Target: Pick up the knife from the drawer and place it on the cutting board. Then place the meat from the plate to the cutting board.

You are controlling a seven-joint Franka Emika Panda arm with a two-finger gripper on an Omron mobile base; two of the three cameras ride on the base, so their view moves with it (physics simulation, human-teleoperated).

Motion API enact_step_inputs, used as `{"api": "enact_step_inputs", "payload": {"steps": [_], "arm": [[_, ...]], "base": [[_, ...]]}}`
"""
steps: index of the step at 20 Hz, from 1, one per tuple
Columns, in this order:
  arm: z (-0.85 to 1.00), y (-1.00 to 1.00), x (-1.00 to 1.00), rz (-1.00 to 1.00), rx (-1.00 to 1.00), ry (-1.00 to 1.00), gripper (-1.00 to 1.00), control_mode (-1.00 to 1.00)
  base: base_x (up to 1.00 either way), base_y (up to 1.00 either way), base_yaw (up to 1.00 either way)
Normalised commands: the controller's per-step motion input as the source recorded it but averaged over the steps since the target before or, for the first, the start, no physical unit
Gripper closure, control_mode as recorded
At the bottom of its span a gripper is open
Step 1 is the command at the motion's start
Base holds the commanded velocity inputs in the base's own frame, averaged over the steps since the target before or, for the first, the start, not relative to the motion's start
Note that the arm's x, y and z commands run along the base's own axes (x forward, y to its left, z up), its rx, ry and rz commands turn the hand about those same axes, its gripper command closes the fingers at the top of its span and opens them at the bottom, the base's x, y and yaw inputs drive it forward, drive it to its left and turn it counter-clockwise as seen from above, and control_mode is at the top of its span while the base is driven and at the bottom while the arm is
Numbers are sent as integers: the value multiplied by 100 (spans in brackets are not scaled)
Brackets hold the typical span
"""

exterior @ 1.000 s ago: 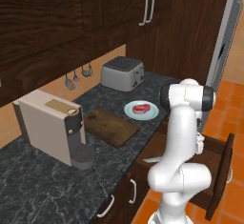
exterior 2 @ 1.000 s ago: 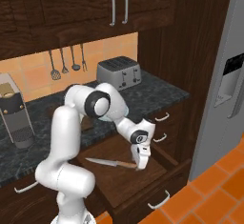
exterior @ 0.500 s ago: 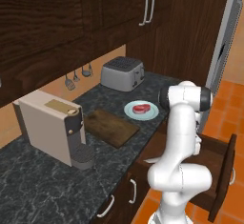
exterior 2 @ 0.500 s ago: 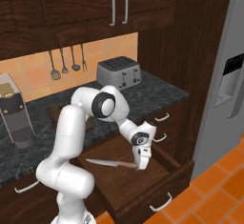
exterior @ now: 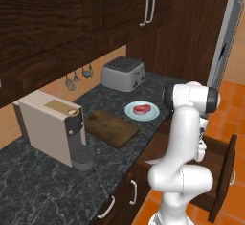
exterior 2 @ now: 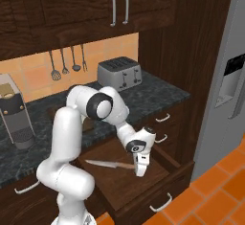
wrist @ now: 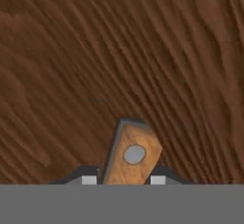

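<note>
Left base view, going from left to right: a cream coffee machine (exterior: 55, 123) stands on the dark speckled tabletop (exterior: 33, 181). No words or brand names can be read on it or on anything else. Next to it lies the cutting board (exterior: 111, 128), flat and dark brown. Just past the board sits the plate (exterior: 142, 111), round and pale, with the meat (exterior: 142, 108) on it, red with a pale rim. Behind them is a silver toaster (exterior: 123, 73) by the wall. On the far right the drawer (exterior: 225, 171) is pulled out, and the white arm (exterior: 186, 138) bends down into it.

Right base view, left to right: the coffee machine (exterior 2: 14, 116) is at the left edge, some spoons and ladles (exterior 2: 67, 62) hang on the orange wall, and the toaster (exterior 2: 119, 73) is behind the arm. Lower down, the drawer (exterior 2: 143, 190) stands open. The knife (exterior 2: 107, 163) lies flat on the drawer's floor, with its blade pointing left. The hand (exterior 2: 139, 170) reaches down at the handle end of the knife.

Hand view: the brown wooden handle of the knife (wrist: 129, 155), with a round silver pin in it, sits right between the two fingertips (wrist: 88, 179). The fingers are pulled in close on both sides of the handle, pinching it. The knife rests on the drawer's wooden floor (wrist: 119, 51).
</note>
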Motion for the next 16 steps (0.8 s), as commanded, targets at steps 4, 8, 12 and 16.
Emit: {"api": "enact_step_inputs", "payload": {"steps": [4, 8, 12, 16], "arm": [[99, -2, -79, 0, 0, 0, 100, -100], [100, -14, -60, -1, 0, 0, 100, -100], [100, -11, -45, -3, 0, 0, 100, -100], [100, -6, -47, -4, 0, 0, 100, -100]], "base": [[0, 0, 0], [0, 0, 0], [0, 0, 0], [0, 0, 0]]}}
